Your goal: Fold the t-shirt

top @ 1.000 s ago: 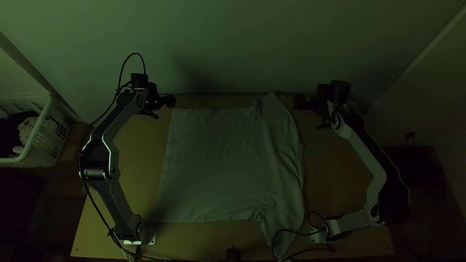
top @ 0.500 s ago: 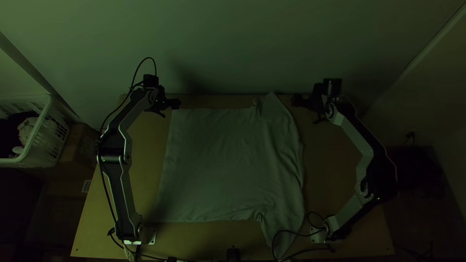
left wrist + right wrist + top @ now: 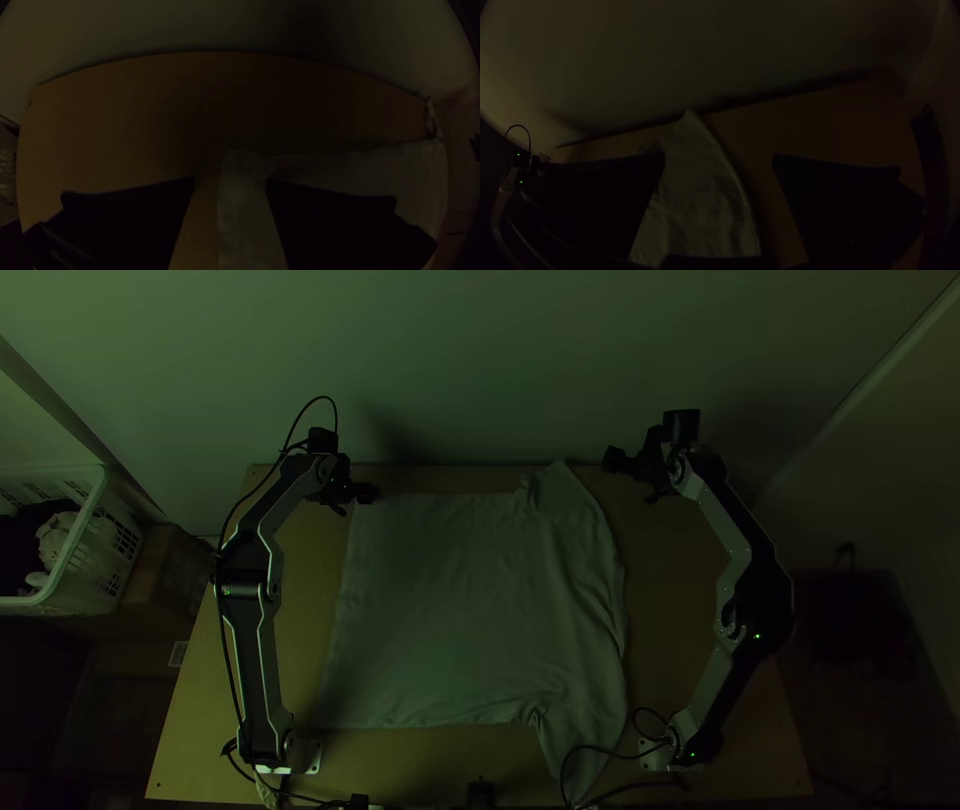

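Probably best to pinch the t-shirt (image 3: 470,600) at its corner upper left in frame, just beneath the wide-spread left gripper (image 3: 371,493), nearer than the equally wide right gripper (image 3: 611,459).

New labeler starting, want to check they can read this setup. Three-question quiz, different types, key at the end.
1. Multiple choice: how does the t-shirt lie on the table?
a) Rolled into a tube
b) Spread out
c) Bunched into a ball

2. True or false: the fingers of the right gripper stand apart.

3. Fill in the blank: the gripper near the far hem corner is the ____ one.

Key: 1 b; 2 true; 3 left (the left gripper is open there).
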Action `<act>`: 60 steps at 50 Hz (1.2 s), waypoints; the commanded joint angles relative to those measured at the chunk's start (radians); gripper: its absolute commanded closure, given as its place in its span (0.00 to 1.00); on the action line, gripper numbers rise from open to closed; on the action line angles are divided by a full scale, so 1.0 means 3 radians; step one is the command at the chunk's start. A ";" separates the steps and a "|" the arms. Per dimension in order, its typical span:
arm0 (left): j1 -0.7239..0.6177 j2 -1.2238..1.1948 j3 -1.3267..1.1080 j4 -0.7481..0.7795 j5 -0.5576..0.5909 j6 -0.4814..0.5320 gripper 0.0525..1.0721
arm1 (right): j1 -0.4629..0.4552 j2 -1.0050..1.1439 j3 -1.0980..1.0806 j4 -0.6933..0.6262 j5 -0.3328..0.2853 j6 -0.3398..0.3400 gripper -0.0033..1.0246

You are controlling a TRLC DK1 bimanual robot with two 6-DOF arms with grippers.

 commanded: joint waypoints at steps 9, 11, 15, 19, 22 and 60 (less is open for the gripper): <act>-0.0010 0.0080 0.0086 0.0075 0.0010 0.0034 0.97 | 0.0039 0.0424 0.0463 -0.0323 -0.0008 0.0116 0.10; -0.0010 0.0080 0.0091 0.0095 0.0010 0.0024 0.97 | 0.0044 0.0500 0.0550 -0.0395 -0.0008 0.0116 0.10; -0.0010 0.0059 0.0101 0.0100 0.0015 0.0014 0.97 | 0.0054 0.0684 0.0744 -0.0569 -0.0008 0.0111 0.15; -0.0005 0.0044 0.0132 0.0100 0.0026 -0.0027 0.97 | 0.0065 0.0863 0.0918 -0.0717 -0.0008 0.0095 0.19; 0.0000 0.0034 0.0132 0.0100 0.0026 -0.0042 0.97 | 0.0090 0.0940 0.0990 -0.0768 -0.0008 0.0075 0.19; 0.0046 -0.0058 0.0126 0.0059 0.0107 -0.0093 0.97 | 0.0238 0.1569 0.1460 -0.0947 0.0171 -0.0002 0.47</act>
